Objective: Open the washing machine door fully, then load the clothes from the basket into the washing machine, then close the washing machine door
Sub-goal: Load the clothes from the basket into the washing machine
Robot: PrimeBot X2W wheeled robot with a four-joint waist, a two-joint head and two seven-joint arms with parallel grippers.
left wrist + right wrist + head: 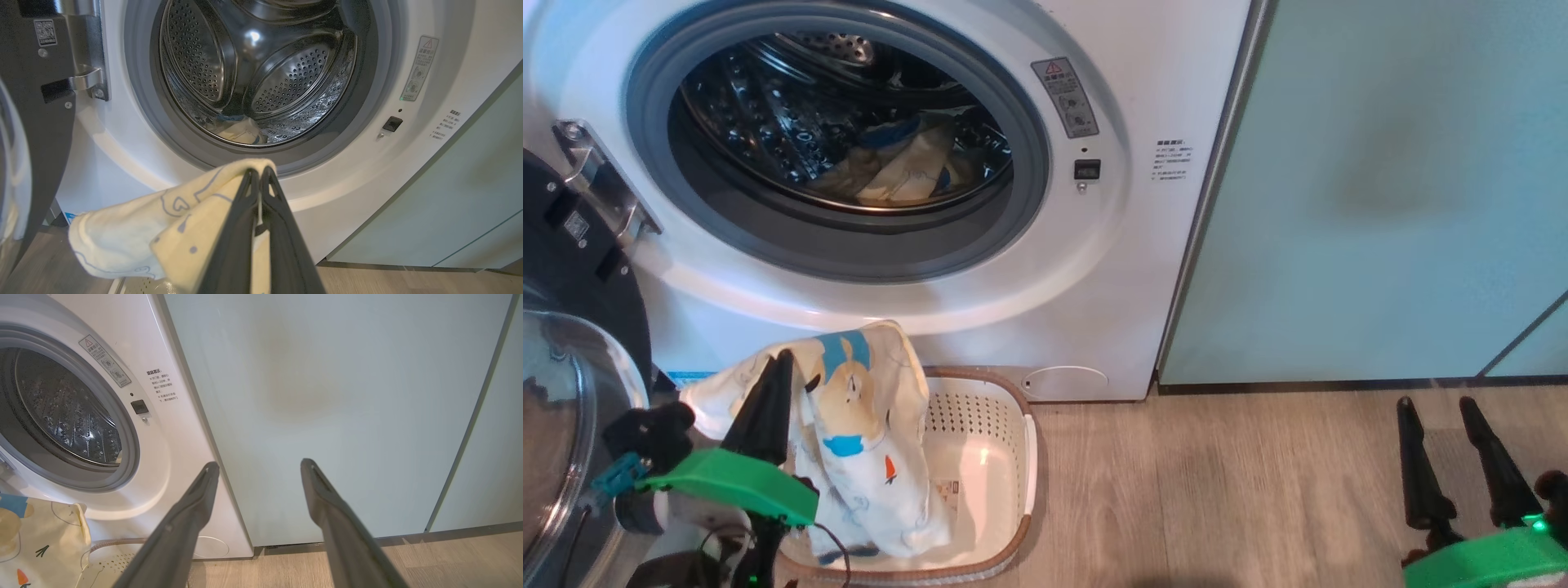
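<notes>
While the left gripper (pixel 783 359) hangs over the left end of the rectangular cream-white perforated plastic basket (pixel 992 408) with the brown rim, its two long dark fingers are pressed together on a fold of cream-yellow cloth (pixel 866 425) printed with outline drawings, a brown bear and blue patches. In the left wrist view the fingertips pinch the top edge of that cloth (pixel 122 232), which is raised in front of the grey rubber ring below the opening. The rest of the cloth drapes down into the basket and covers most of its floor and part of the label there, so I cannot tell whether its lower hem rests on the plastic. The basket stands on the wood-look floor (pixel 1217 490) against the foot of the big white front-loading washing machine (pixel 1094 269). The large round door (pixel 572 269) with the glossy black rim is swung wide to the left on its metal hinge (pixel 600 184); the frame edge cuts off most of it, and only a slice of its clear glass bowl shows. Deep in the perforated steel drum (pixel 768 106) lies a second bundle (pixel 907 167) of cream cloth with a blue patch, too dim for its print to be made out. The right gripper (pixel 1436 404) hangs well apart from the basket, over the floor before the pale green cabinet (pixel 1380 188), its jaws spread wide on nothing.
</notes>
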